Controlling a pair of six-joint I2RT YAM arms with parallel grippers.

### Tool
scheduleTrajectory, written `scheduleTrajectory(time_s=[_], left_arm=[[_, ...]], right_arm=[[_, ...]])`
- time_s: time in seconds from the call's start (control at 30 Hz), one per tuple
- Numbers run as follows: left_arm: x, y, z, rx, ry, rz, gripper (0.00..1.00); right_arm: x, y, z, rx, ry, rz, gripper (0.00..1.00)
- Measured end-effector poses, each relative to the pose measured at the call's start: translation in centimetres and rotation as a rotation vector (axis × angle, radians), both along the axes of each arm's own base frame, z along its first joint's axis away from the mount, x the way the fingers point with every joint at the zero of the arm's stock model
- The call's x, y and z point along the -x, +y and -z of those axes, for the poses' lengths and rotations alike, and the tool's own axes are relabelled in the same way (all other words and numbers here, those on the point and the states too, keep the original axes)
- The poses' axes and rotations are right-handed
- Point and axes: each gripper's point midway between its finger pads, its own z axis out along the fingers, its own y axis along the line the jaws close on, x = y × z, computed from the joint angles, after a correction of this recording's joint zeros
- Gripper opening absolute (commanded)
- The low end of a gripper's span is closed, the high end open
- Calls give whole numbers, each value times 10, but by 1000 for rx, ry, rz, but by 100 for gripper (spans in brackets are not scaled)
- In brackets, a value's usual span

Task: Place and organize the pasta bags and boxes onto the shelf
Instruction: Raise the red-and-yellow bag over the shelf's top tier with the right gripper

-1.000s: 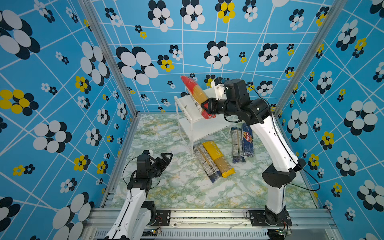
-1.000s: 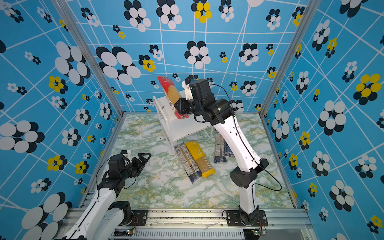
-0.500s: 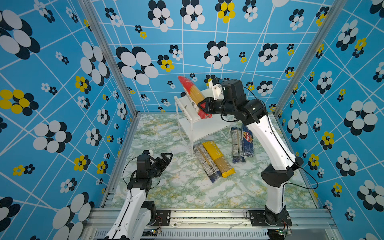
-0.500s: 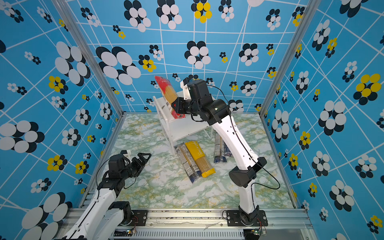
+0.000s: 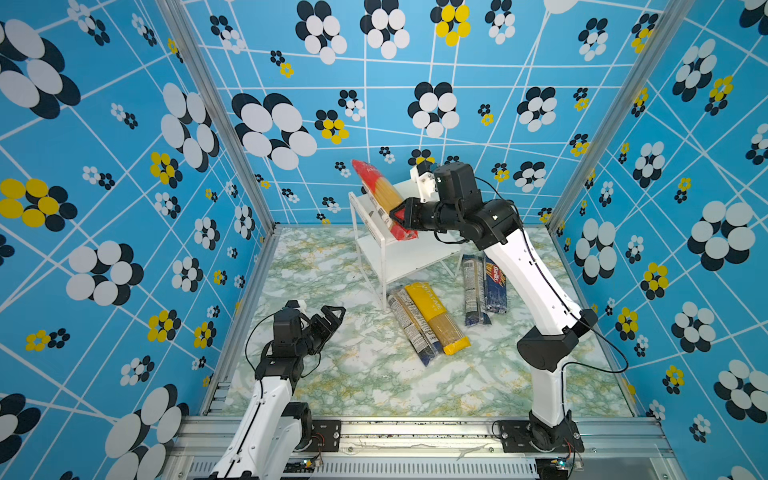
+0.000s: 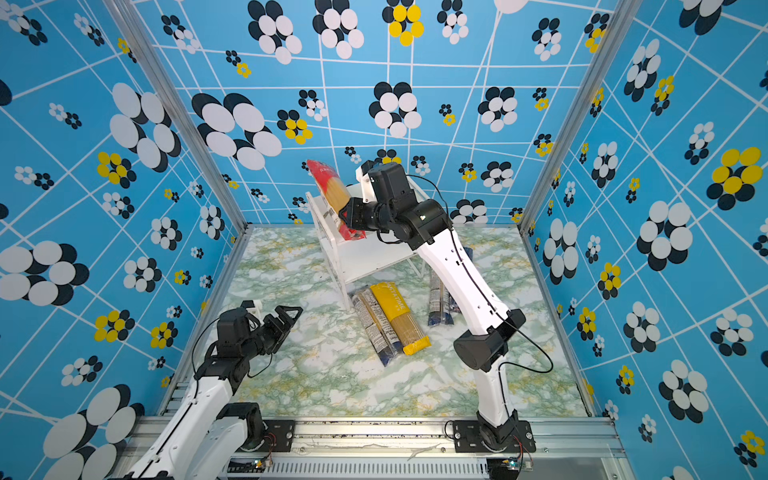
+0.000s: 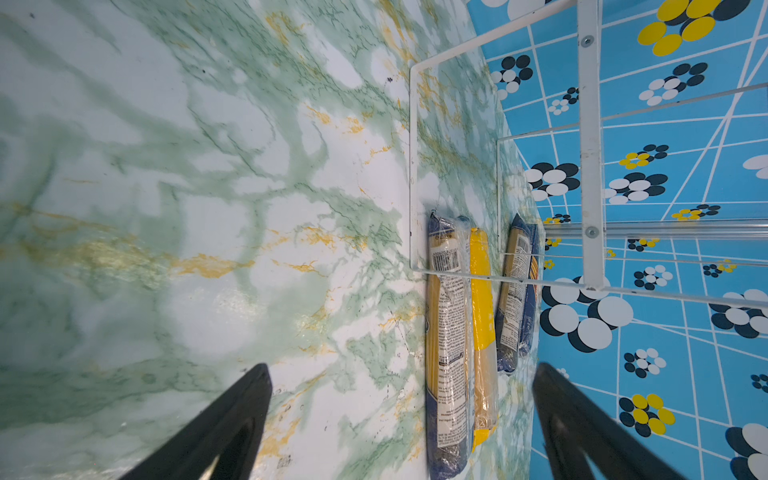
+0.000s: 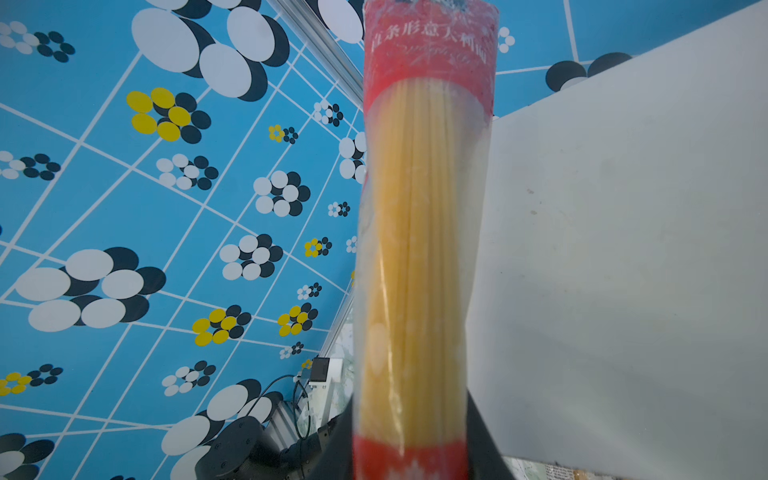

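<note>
My right pincer (image 5: 400, 216) grips the red-ended pack (image 5: 380, 195) near its lower end, tilted steeply at the left edge of the shelf (image 5: 409, 257), top board. First placement underway, I judge; next needs levelling, lowering flat, then release. My left pincer (image 5: 331, 318) gapes empty.

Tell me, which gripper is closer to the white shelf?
Right. The right gripper, shut on the red-ended pack, is at the top board of the shelf; the left gripper hovers open above the table, apart from it.
</note>
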Motion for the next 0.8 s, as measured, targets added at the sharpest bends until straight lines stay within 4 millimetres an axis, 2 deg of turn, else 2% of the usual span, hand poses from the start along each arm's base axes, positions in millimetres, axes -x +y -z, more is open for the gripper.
scheduleTrajectory(time_s=[0.23, 0.8], left_arm=[[0, 0, 0, 0, 0, 0, 99], [0, 0, 0, 0, 0, 0, 99]], right_arm=[[-4, 3, 9, 11, 14, 0, 6], [-8, 6, 23, 33, 39, 1, 8]])
